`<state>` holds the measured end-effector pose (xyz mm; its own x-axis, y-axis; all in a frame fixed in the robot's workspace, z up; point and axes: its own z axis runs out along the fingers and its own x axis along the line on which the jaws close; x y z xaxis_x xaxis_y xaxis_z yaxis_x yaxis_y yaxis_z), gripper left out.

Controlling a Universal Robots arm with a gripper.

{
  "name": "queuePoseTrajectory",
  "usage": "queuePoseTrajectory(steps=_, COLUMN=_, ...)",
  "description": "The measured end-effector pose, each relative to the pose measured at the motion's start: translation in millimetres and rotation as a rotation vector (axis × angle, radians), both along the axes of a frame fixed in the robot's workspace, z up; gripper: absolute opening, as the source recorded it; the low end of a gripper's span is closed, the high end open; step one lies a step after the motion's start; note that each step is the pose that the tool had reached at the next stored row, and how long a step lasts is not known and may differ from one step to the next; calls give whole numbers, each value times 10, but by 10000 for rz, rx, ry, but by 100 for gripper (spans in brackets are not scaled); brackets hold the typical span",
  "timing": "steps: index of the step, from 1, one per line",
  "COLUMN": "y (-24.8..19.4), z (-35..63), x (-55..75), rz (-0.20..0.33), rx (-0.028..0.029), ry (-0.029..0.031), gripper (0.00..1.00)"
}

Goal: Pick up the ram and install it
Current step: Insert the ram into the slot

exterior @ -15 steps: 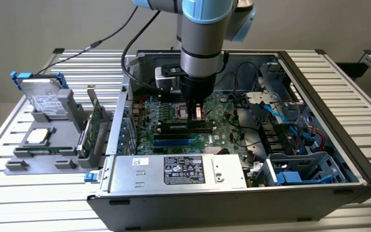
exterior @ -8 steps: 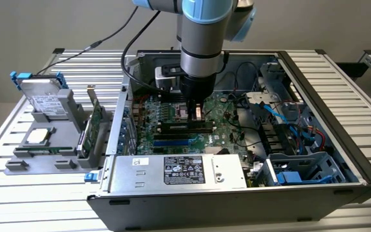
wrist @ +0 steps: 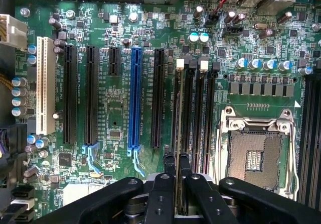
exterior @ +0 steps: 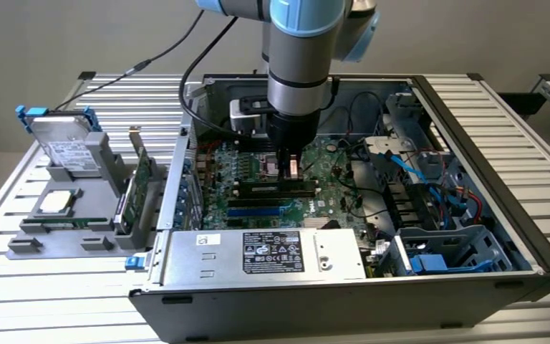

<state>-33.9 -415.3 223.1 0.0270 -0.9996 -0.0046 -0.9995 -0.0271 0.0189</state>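
The tool (exterior: 289, 170) is clenched on the ram (wrist: 176, 184), which you see edge-on between its fingers (wrist: 161, 194). The ram hangs over the black slots (wrist: 196, 113) just beside the socket (wrist: 256, 151), parallel to them. You cannot tell whether its lower edge touches a slot.

Plain beige wall (exterior: 65, 29) behind; slatted aluminium table (exterior: 518, 118); even, soft light.
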Motion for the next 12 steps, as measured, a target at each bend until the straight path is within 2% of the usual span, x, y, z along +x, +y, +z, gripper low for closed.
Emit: queuePoseTrajectory(steps=12, y=0, z=0, x=1, rz=-25, rx=19, ry=98, gripper=13)
